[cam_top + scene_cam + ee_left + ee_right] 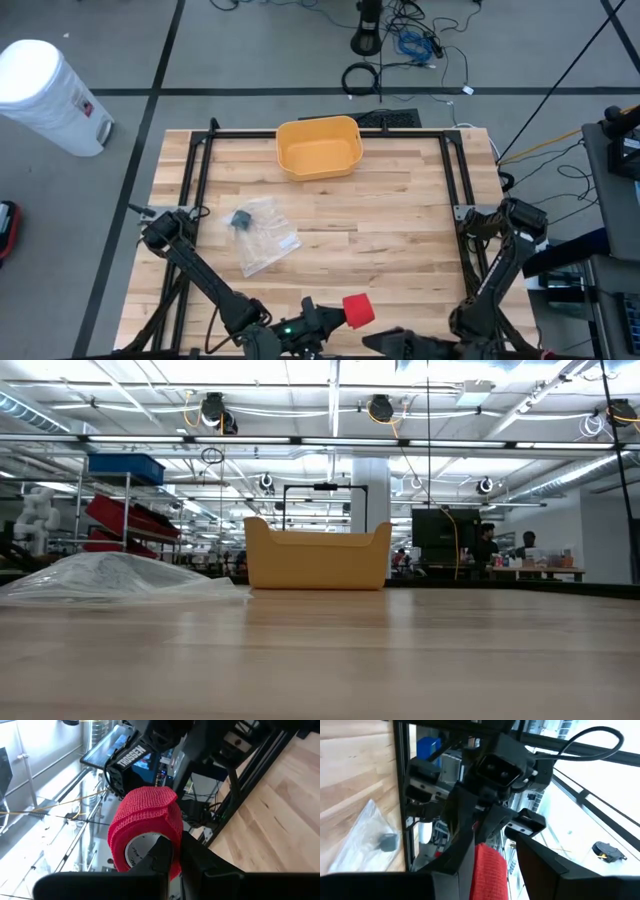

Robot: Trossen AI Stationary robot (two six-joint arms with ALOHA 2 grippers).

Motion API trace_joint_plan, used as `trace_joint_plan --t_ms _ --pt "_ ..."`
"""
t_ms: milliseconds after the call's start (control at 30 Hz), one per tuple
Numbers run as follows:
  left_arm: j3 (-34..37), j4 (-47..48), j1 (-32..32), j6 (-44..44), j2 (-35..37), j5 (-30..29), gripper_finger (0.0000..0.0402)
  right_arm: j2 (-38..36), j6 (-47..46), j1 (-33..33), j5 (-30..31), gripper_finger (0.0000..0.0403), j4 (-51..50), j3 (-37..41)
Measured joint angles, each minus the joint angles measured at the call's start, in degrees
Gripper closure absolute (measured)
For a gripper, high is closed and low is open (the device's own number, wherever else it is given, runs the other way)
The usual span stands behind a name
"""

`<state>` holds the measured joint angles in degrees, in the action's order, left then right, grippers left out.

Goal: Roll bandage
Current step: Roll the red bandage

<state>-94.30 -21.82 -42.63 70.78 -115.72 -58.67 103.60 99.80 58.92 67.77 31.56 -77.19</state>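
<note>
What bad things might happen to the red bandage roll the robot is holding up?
1. The left gripper pinches the red bandage roll only at its rim, so the roll might slip out and drop.
2. The roll hangs at the table's near edge, so a drop could send it off onto the floor.
3. The right gripper sits very close, its jaws just short of the roll, and the two arms might bump.

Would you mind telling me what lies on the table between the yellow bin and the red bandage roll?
In the high view, only bare wood lies between the yellow bin and the red bandage roll; the clear plastic bag sits off to the left.
</note>
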Motion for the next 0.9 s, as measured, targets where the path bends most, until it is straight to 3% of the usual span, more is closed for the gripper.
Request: trace_joint_plan --t_ms 533,900 --pt "0.0 0.0 -0.1 0.0 0.0 1.4 0.0375 0.0 2.5 -2.6 1.2 0.0276 -2.2 0.0" --pt "0.0 0.0 -0.1 0.0 0.0 1.4 0.0375 0.0 3.2 -2.6 1.4 0.0344 -2.1 0.0"
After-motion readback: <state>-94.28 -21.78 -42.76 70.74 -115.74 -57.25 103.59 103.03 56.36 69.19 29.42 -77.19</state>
